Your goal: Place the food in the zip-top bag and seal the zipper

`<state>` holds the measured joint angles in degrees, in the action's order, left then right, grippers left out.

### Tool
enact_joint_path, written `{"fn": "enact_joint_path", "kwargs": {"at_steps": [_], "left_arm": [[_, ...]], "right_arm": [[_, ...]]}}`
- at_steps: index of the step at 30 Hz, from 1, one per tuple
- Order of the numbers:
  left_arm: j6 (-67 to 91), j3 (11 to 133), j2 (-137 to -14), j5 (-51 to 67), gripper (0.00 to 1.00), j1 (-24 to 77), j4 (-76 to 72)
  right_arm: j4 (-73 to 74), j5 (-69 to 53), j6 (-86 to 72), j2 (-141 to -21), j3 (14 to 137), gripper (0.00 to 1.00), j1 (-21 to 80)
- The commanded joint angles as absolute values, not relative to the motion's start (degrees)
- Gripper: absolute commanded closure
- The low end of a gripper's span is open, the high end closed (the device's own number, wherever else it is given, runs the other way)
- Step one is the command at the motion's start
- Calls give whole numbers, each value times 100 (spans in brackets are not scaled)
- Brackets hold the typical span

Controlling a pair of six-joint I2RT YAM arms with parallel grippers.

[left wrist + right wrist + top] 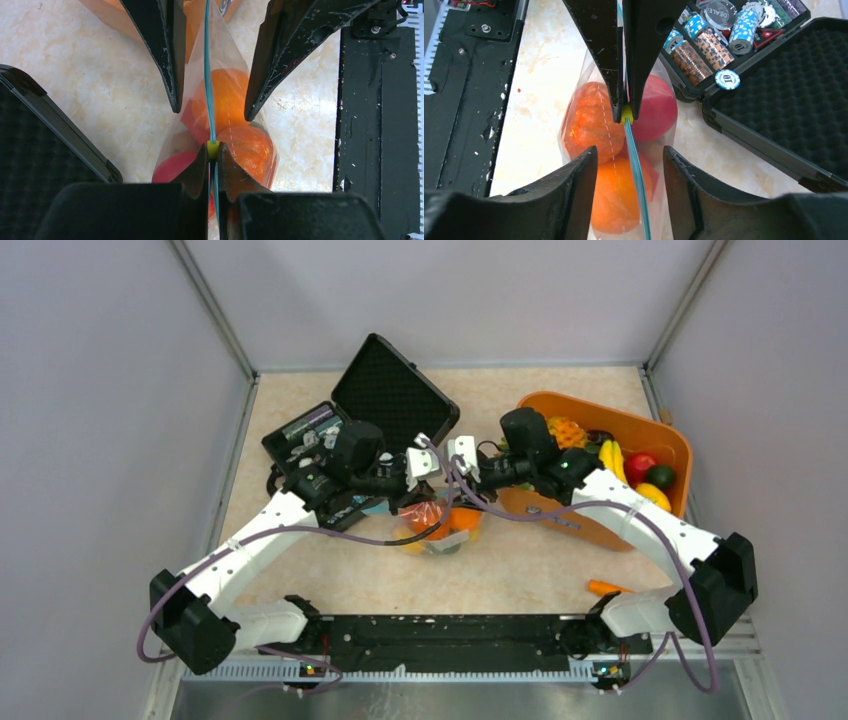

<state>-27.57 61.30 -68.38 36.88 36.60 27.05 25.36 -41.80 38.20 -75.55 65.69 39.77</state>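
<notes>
Between the two grippers, the zip-top bag sits with its mouth edge turned up toward the wrist cameras. The zipper is a taut teal line whose long axis runs straight from one gripper to the other. The left gripper is clamped tight on the zipper, its fingertips meeting at a small yellow tab on the strip. The right gripper stands open astride the same line, one finger on each side of the zipper and neither pressing it. Below the strip, inside the bag, lies the food: orange fruits on one side and a red one on the other.

A band of bare table lies beside the bag. Beyond it, away from the arm bases, stands the open black case. A narrower band separates the bag from the black mounting rail at the near edge. The orange basket, behind the right gripper, holds more toy fruit. An orange stick lies by the right arm's base.

In the case, the poker chips read "10" and a round disc reads "DEALER".
</notes>
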Motion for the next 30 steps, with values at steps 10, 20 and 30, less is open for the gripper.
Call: {"fn": "enact_joint_path", "kwargs": {"at_steps": [10,20,30], "left_arm": [[-2632,6136,-6586,3779,100,3686,2136],[-2627,6167,-6594,3789,100,3683,2116],[-2684,6152,-6569,3576,100,3683,2336]], "right_arm": [[1807,-4468,3701,-7575,6410,80,4072],[1774,-4354,3699,-7491,6266,66,4070],[1711,-4100,3545,-7507,6355,100,4061]]}}
